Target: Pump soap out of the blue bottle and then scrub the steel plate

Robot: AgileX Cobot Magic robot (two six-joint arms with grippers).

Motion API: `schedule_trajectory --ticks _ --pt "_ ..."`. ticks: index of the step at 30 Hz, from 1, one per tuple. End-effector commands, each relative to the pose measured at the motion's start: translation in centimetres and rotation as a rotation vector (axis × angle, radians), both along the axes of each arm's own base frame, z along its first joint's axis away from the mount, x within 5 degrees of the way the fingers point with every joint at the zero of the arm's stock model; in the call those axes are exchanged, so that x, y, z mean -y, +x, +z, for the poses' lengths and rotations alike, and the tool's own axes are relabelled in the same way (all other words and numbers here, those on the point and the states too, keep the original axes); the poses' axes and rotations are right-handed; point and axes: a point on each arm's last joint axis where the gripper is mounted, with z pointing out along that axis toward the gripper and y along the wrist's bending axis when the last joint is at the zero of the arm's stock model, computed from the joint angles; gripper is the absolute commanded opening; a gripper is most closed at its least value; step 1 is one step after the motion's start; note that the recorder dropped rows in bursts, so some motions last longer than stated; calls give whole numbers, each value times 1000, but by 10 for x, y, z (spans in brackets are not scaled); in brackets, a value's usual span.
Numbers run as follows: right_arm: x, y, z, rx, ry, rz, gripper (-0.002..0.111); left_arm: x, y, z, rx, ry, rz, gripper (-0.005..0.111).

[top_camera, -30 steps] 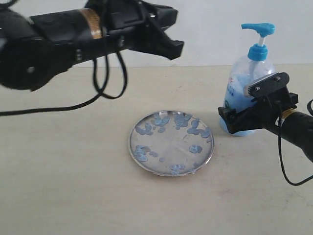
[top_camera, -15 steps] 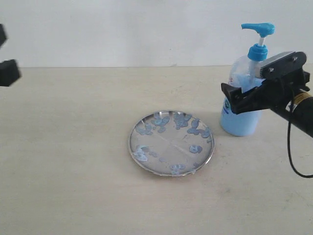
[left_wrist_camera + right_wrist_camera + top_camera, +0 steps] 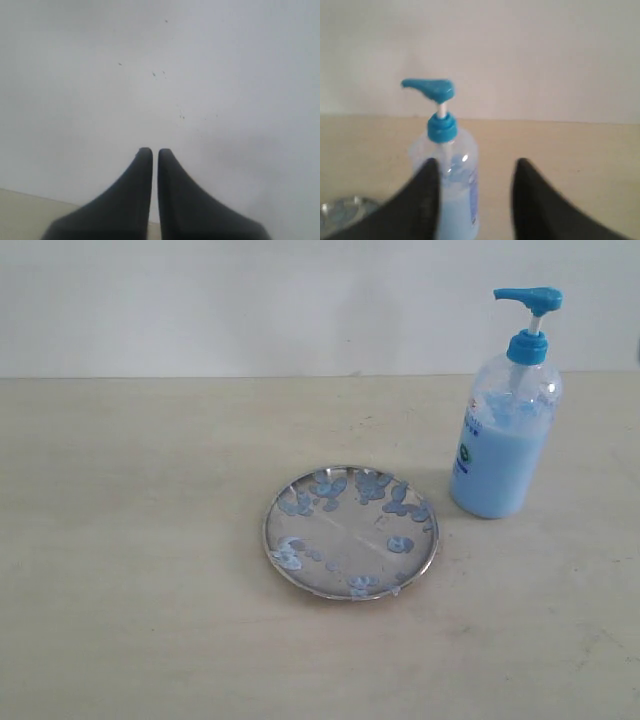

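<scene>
The blue bottle [image 3: 503, 430] stands upright at the back right of the table, its pump head [image 3: 528, 298] raised; light-blue soap [image 3: 495, 475] fills its lower part. The steel plate [image 3: 350, 532] lies in the middle, dotted with blue soap blobs [image 3: 322, 490]. Neither arm shows in the exterior view. In the right wrist view the right gripper [image 3: 476, 167] is open, and the blue bottle [image 3: 451, 175] stands beyond it, partly behind one finger and untouched. The left gripper [image 3: 150, 152] is shut on nothing and faces a pale wall.
The beige table [image 3: 130, 570] runs back to a pale wall [image 3: 250, 300]. A sliver of the steel plate [image 3: 340, 210] shows at the edge of the right wrist view.
Both arms have drawn out of the exterior view, the left one off to the left and the right one off to the right, away from the bottle. Bottle and plate have not moved.
</scene>
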Motion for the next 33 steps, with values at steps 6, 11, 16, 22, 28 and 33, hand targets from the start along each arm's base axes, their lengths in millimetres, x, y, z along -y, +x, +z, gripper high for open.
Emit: schedule_trajectory --ticks 6,11,16,22,28,33 --pt "3 -142 12 222 140 27 1 -16 -5 -11 -51 18 142 4" --pt "-11 -117 -58 271 206 153 1 -12 -5 -9 -32 28 102 4" --pt "-14 -105 -100 186 204 157 1 -10 -5 -8 -18 35 72 4" --pt "-13 -104 -115 22 205 123 1 -9 -5 -9 -20 36 72 4" --pt "-20 -106 -120 -77 762 58 1 -2 4 -33 -81 71 64 4" --pt "-20 -106 -119 -75 767 58 1 4 9 -51 -119 110 40 4"
